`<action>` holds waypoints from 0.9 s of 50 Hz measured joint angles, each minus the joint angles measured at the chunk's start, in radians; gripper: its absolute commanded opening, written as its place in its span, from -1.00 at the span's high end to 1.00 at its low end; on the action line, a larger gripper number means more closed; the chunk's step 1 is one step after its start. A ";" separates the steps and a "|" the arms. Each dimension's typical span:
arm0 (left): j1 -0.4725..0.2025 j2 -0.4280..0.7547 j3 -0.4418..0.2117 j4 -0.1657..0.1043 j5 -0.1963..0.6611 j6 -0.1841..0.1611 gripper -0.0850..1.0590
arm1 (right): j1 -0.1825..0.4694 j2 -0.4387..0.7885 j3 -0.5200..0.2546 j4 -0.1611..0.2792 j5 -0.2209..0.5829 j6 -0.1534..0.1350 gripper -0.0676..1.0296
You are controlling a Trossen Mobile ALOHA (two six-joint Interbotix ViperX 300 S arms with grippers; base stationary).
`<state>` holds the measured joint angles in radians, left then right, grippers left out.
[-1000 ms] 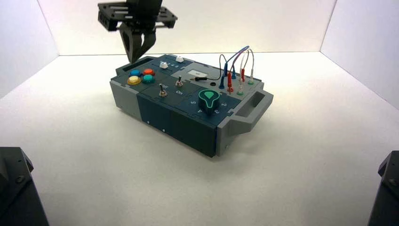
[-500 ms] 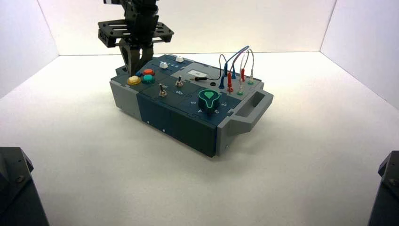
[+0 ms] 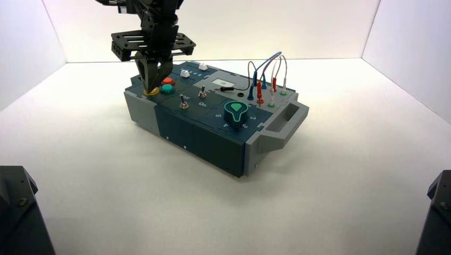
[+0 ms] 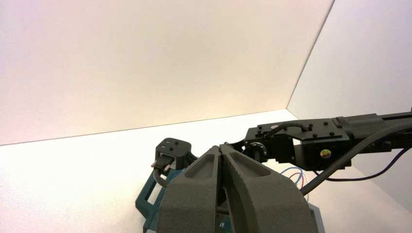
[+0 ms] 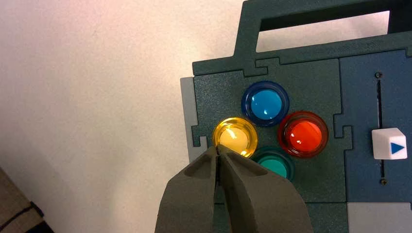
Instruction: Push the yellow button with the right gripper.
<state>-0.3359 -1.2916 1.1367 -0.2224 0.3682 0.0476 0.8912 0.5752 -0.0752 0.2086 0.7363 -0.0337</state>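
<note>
We're at the press step: right gripper (image 3: 151, 88), jaws pinched to a closed point, sits at the rim of the yellow button (image 5: 235, 136) at the box's (image 3: 213, 141) left-end button cluster, beside the teal-green button (image 5: 274, 164). The fingertips are pressing the button down, so next we'd lift off the dome. Left gripper (image 4: 221, 151) idle, jaws closed.
</note>
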 measured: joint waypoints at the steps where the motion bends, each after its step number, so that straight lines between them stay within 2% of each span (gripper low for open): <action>1: 0.000 -0.002 0.000 -0.002 0.000 0.000 0.91 | 0.000 0.000 0.000 0.000 0.000 0.000 0.92; 33: 0.000 -0.002 0.000 0.000 0.000 0.000 0.91 | 0.003 0.025 -0.028 0.005 0.000 0.006 0.92; 45: 0.000 0.000 0.000 0.000 0.000 0.000 0.91 | -0.012 -0.021 -0.028 -0.008 0.000 0.008 0.92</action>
<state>-0.3359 -1.2916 1.1367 -0.2224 0.3682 0.0476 0.8790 0.5538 -0.1028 0.2010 0.7363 -0.0261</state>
